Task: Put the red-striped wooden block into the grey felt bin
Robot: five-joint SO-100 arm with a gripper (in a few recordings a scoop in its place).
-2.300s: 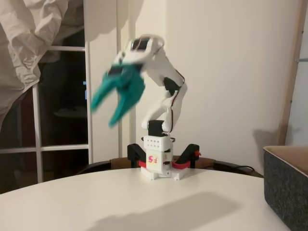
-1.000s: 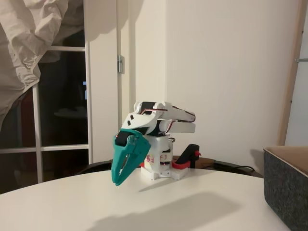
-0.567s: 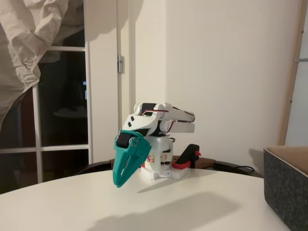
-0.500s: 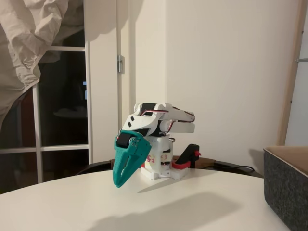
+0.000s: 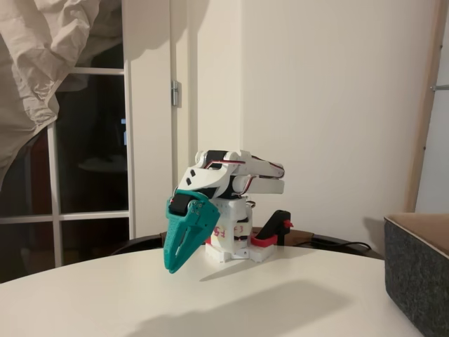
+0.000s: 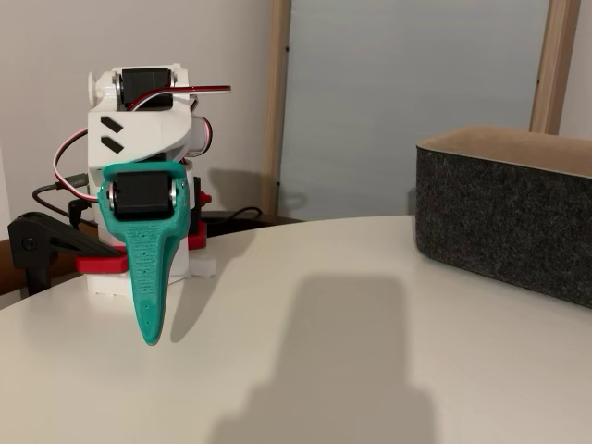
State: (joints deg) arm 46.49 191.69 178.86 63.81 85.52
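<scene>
My teal gripper (image 5: pixel 172 265) (image 6: pixel 151 335) hangs folded in front of the white arm base, tips pointing down just above the white table (image 5: pixel 231 302) (image 6: pixel 370 351). Its fingers are shut with nothing between them. The grey felt bin (image 5: pixel 418 274) (image 6: pixel 507 211) stands at the right edge in both fixed views, its tan lining showing along the rim. The red-striped wooden block is out of view; the bin's inside is hidden from both cameras.
The arm's base (image 5: pixel 231 242) (image 6: pixel 120 264) is clamped at the table's far edge with black and red clamps. A glass door and a hanging pale cloth (image 5: pixel 42 63) stand behind on the left. A broad shadow lies on the table's middle.
The arm came down from a raised pose with open fingers to this folded pose with fingers shut. Over the last second it has barely moved.
</scene>
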